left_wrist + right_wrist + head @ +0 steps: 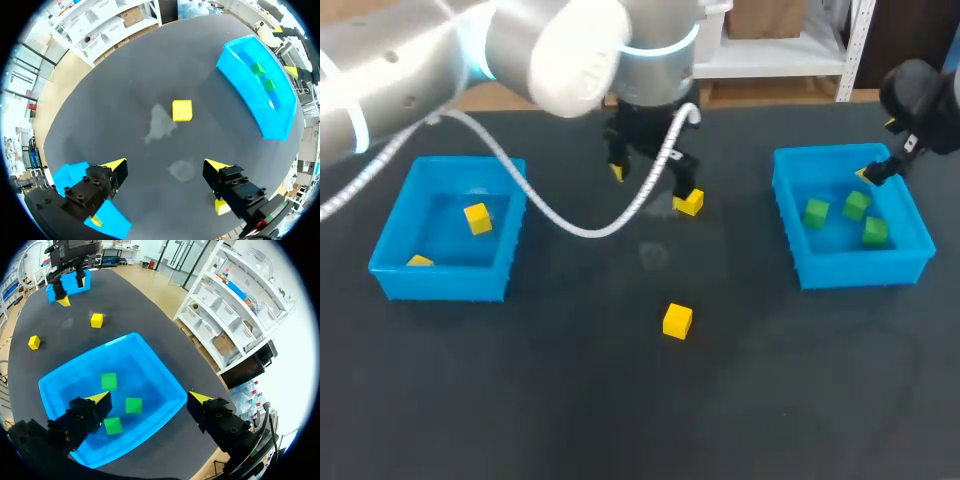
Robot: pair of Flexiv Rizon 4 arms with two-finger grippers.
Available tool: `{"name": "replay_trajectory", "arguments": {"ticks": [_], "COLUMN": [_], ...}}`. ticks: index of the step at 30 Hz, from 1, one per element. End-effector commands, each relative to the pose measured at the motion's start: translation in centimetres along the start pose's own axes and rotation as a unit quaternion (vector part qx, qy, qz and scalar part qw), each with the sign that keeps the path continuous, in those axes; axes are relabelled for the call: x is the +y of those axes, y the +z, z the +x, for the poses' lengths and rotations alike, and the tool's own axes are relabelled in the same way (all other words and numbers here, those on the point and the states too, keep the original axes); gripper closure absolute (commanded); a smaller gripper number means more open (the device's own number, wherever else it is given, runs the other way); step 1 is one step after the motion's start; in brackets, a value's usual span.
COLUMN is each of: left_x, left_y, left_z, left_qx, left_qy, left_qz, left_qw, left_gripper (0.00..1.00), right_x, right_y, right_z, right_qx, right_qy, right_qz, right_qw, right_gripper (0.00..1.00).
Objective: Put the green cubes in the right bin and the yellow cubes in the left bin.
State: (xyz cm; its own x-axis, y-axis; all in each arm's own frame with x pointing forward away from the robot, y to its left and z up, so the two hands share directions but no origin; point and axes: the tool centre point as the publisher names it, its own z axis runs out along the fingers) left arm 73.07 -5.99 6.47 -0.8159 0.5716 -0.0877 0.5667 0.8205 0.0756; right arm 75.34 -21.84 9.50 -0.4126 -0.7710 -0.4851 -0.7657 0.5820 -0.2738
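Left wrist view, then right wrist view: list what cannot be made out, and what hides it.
Left wrist view: left bin mostly behind a finger of the left gripper; contents unclear.
Left wrist view: one yellow cube half covered by the other finger.
Right wrist view: left bin too small, and partly behind the left gripper, to count cubes.

Robotics laboratory bench, as I see it from my remote station. A plain dark table (520, 420) carries only experiment props: two identical blue plastic bins, the left bin (440, 280) and the right bin (860, 270), with small yellow cubes (677, 321) and green cubes (816, 212). My left arm (410, 80), a white jointed manipulator with blue-lit rings and a loose white cable (560, 222), and my dark-ended right arm (920, 90) both extend over this table.
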Motion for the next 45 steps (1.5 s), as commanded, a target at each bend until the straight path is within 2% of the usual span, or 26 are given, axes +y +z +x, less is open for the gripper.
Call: {"name": "replay_trajectory", "arguments": {"ticks": [1, 15, 17, 18, 28, 34, 37, 40, 45], "left_x": [-0.9, -1.5, -1.5, -1.5, -1.1, 0.6, 2.6, 5.4, 10.6], "left_y": [1.3, 6.5, 6.8, 7.0, 7.5, 5.2, 3.3, 1.4, -1.1], "left_z": [-4.1, -6.4, -6.6, -6.6, -6.0, -4.9, -3.7, -1.9, 2.6], "left_qx": [0.060, 0.099, 0.096, 0.096, 0.100, 0.074, 0.055, 0.038, 0.028], "left_qy": [0.000, -0.026, -0.034, -0.034, -0.043, -0.047, -0.049, -0.070, -0.115], "left_qz": [-0.005, -0.016, -0.013, -0.013, -0.006, 0.002, -0.003, -0.010, -0.030], "left_qw": [0.998, 0.995, 0.995, 0.995, 0.994, 0.996, 0.997, 0.997, 0.992], "left_gripper": [0.00, 0.00, 0.93, 1.00, 1.00, 1.00, 1.00, 1.00, 1.00], "right_x": [0.1, 0.1, 0.1, 0.1, 0.1, 0.1, 0.1, 0.1, 0.1], "right_y": [0.0, 0.0, 0.0, 0.0, 0.0, 0.0, 0.0, 0.0, 0.0], "right_z": [0.0, 0.0, 0.0, 0.0, 0.0, 0.0, 0.0, 0.0, 0.0], "right_qx": [0.000, 0.000, 0.000, 0.000, 0.000, 0.000, 0.000, 0.000, 0.000], "right_qy": [0.000, 0.000, 0.000, 0.000, 0.000, 0.000, 0.000, 0.000, 0.000], "right_qz": [0.001, 0.001, 0.001, 0.001, 0.001, 0.001, 0.001, 0.001, 0.001], "right_qw": [1.000, 1.000, 1.000, 1.000, 1.000, 1.000, 1.000, 1.000, 1.000], "right_gripper": [0.00, 0.00, 0.00, 0.00, 0.00, 0.00, 0.00, 0.00, 0.00]}}
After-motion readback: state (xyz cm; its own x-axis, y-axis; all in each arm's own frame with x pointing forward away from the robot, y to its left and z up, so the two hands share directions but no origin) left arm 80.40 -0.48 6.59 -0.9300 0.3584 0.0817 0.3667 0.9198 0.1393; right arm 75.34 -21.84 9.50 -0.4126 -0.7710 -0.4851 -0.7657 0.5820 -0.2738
